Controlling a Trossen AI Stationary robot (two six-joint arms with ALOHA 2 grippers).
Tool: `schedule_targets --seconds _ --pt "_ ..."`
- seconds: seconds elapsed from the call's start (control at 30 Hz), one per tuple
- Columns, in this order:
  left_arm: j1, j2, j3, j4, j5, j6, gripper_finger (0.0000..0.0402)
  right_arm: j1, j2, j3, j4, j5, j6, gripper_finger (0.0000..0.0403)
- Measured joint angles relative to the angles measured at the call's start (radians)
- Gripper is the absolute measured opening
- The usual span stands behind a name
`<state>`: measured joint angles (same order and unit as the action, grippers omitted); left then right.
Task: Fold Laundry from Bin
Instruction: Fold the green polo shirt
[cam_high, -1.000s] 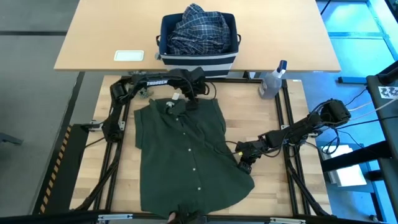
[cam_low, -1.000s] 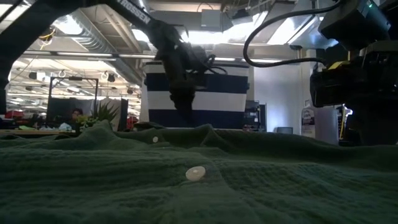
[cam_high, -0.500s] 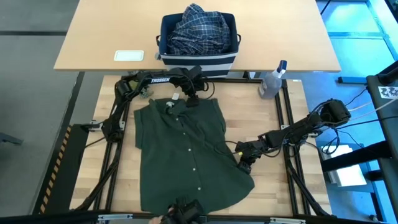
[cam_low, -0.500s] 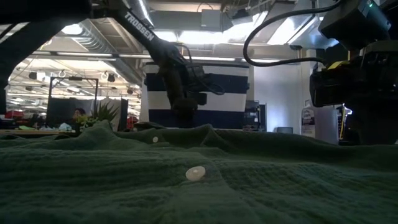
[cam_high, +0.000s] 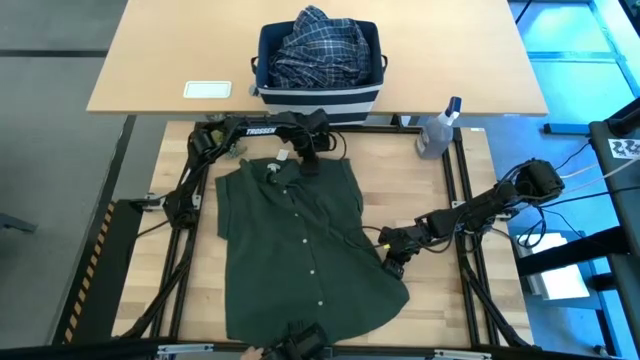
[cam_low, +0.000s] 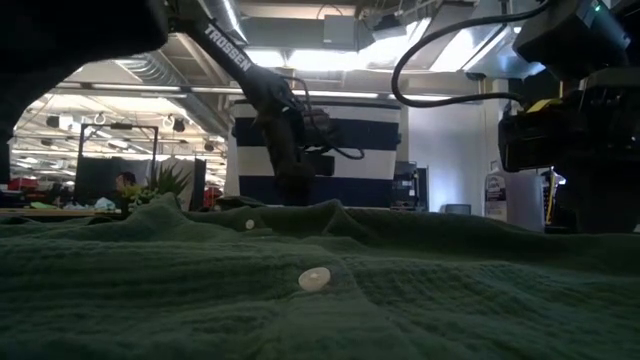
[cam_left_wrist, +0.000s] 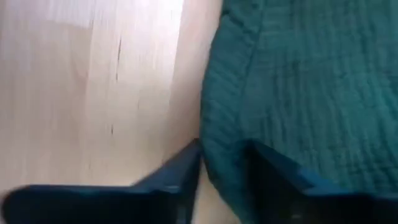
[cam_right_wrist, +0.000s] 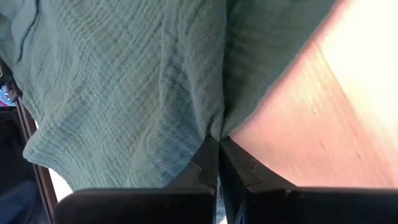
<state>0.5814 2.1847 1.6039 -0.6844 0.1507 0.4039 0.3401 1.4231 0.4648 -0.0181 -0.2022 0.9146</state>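
Dark olive-green garment: spread flat, buttoned front up, centre of the counter. Right gripper: at 4 o'clock, jaws clamped on the garment's right edge, unchanged. Left gripper: at 12 o'clock on the collar edge, lowered slightly since a second ago, jaws straddling the fabric fold, narrowly apart. Bin: beyond, holding the plaid shirt; deeper contents hidden. Spray bottle: at 2 o'clock.

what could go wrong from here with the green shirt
The left gripper straddles only the very hem of the green shirt, so the cloth may slip out. The right gripper pinches just a thin edge fold, which may pull free. A hand at the shirt's bottom edge risks contact.
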Motion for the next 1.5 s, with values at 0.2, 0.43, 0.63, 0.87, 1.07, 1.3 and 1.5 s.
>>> schedule_targets --seconds 0.2,0.43,0.63,0.87,1.07,1.3,1.5 --pt "-0.006 -0.006 0.048 -0.046 0.05 0.024 0.0004 0.001 -0.009 0.001 -0.012 0.046 0.0 0.0001" --pt "-0.048 -0.12 0.115 -0.168 -0.016 0.085 0.0001 0.0 -0.082 0.003 -0.042 0.162 0.004 0.0001" --pt "-0.101 -0.277 0.116 -0.291 -0.122 0.127 0.0001 0.001 -0.107 0.104 -0.144 0.255 -0.059 0.0001" --pt "-0.14 -0.44 0.116 -0.396 -0.187 0.13 0.0 0.001 -0.103 0.243 -0.142 0.273 -0.211 0.0001" --pt "-0.156 -0.515 0.115 -0.506 -0.187 0.148 0.0 0.001 -0.048 0.312 -0.055 0.245 -0.293 0.0" --pt "-0.171 -0.517 0.052 -0.556 -0.205 0.182 0.0 0.001 0.11 0.377 -0.037 0.186 -0.302 0.0" --pt "-0.172 -0.522 -0.072 -0.543 -0.237 0.222 0.0 0.018 0.203 0.418 -0.041 0.146 -0.282 0.0"
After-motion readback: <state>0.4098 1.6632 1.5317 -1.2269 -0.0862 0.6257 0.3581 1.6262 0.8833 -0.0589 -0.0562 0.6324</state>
